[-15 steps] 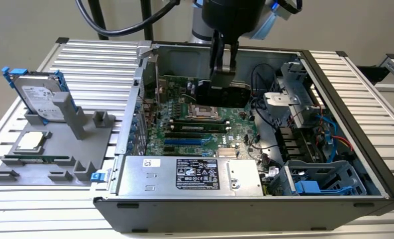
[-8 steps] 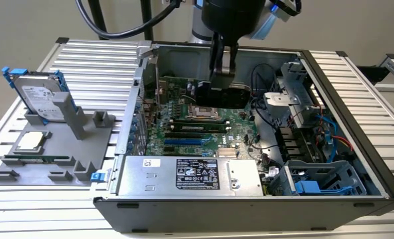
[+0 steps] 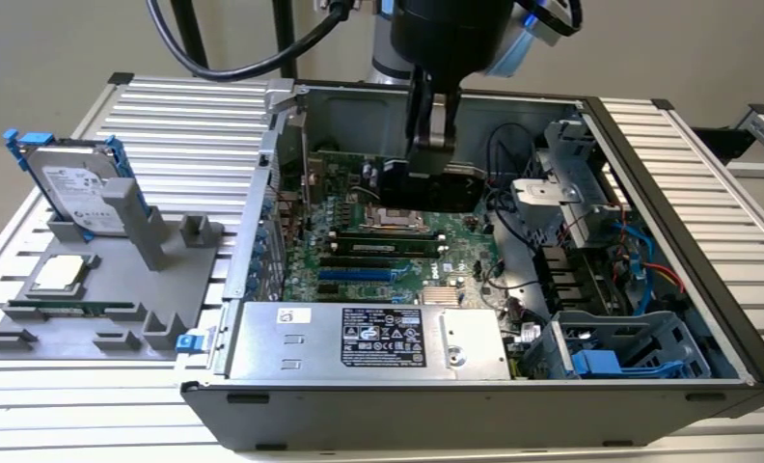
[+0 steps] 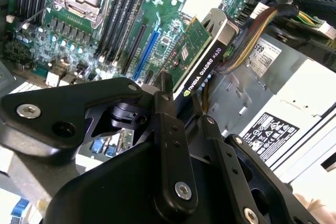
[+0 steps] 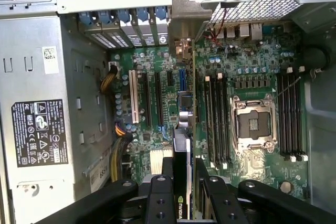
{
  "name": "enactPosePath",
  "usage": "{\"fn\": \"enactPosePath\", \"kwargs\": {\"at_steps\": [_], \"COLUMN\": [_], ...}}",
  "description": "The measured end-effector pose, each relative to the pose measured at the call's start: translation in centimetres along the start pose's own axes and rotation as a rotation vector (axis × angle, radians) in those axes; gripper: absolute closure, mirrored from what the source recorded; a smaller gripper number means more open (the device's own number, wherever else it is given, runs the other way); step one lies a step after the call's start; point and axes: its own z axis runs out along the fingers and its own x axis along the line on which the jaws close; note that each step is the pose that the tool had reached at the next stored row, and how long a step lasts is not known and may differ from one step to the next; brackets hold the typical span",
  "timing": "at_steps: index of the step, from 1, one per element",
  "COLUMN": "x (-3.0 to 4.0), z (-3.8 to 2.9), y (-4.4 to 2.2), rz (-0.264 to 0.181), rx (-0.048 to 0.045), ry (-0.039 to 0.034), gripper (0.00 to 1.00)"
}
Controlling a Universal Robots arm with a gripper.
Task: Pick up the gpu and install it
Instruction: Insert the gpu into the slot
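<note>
Green gpu (image 4: 195, 51) hangs pinched in the pincer (image 5: 181, 182) above the motherboard (image 5: 252, 61), so installing is in hand; it appears to need edge-on alignment with a slot.

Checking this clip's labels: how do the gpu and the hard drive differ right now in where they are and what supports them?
The gpu hangs over the motherboard inside the open case, clamped by the gripper; the hard drive stands outside the case in a grey fixture. The gpu is a green card with a black cooler; the hard drive is silver in a blue frame. Both stand on edge.
</note>
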Motion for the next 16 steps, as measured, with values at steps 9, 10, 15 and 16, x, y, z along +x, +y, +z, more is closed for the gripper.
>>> {"fn": "enactPosePath", "kwargs": {"at_steps": [9,10,15,16], "x": [0.00,0.00,0.01,0.01], "z": [0.31,0.36,0.58,0.61], "y": [-0.01,-0.01,-0.01,-0.01], "rz": [0.000,0.000,0.000,0.000], "rx": [0.0000,0.0000,0.0000,0.0000], "ry": [0.0000,-0.0001,-0.0001,0.0000], "gripper": [1.00,1.00,1.00,1.00]}}
